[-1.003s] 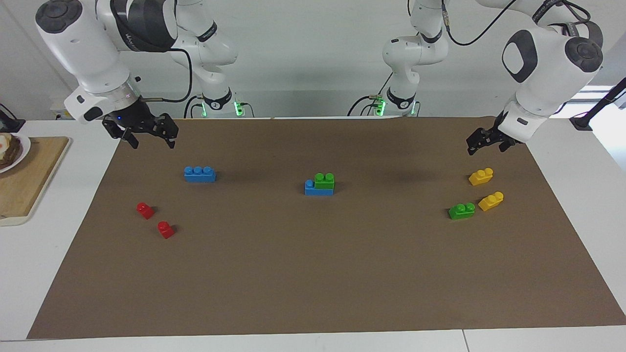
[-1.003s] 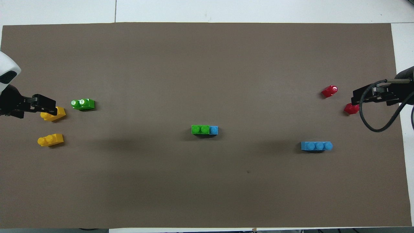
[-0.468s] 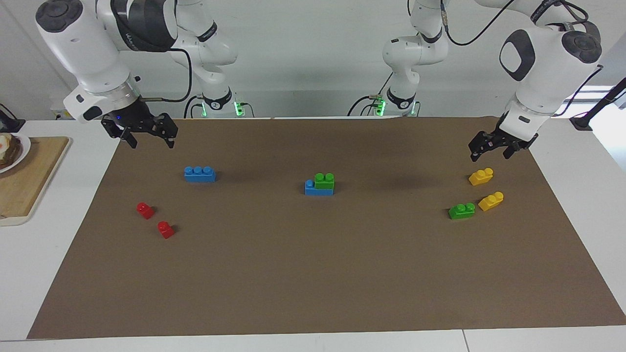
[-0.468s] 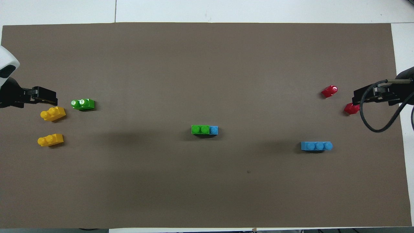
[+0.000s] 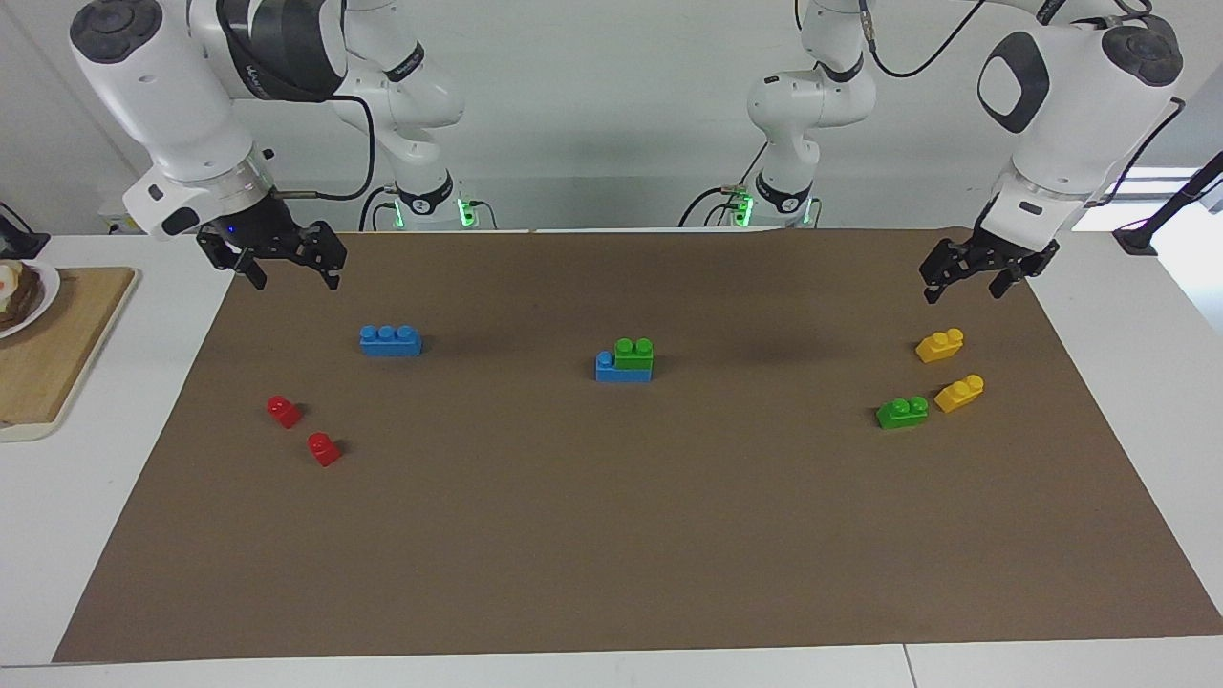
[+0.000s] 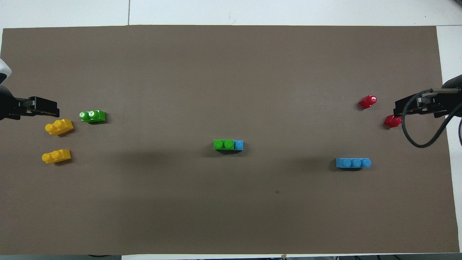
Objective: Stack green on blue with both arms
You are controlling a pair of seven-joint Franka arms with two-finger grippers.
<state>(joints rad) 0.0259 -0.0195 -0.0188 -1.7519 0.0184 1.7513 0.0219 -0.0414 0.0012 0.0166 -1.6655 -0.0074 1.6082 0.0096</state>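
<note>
While both arms hang raised at the two ends of the table, the findings read as follows.

Left gripper fingers: apart, nothing between them; the small black two-finger left gripper [image 5: 968, 279] is up over the brown mat's edge at the left arm's end, above the nearer yellow two-stud plastic brick [image 5: 939, 345].

Right gripper fingers: apart, nothing between them; the small black two-finger right gripper [image 5: 289, 271] is up over the mat's side edge at the right arm's end.

Stack: a bright green two-stud plastic brick [image 5: 634, 353] sits on a blue three-stud plastic brick [image 5: 622, 372] at mid-mat, covering two studs and leaving one blue stud bare toward the right arm's end.

Loose bricks: a second green two-stud brick [image 5: 902, 412] just beside a second yellow brick [image 5: 959, 393]; a second blue three-stud brick [image 5: 390, 340]; two small red one-stud bricks [image 5: 284, 411] [image 5: 324, 449] farther from the robots than it.

Surface: brown paper mat [image 5: 611, 535] on a white table [image 5: 57, 535].

Room: wooden cutting board [image 5: 48, 354] with a plate [image 5: 33, 298] at the right arm's end; plain white wall.
</note>
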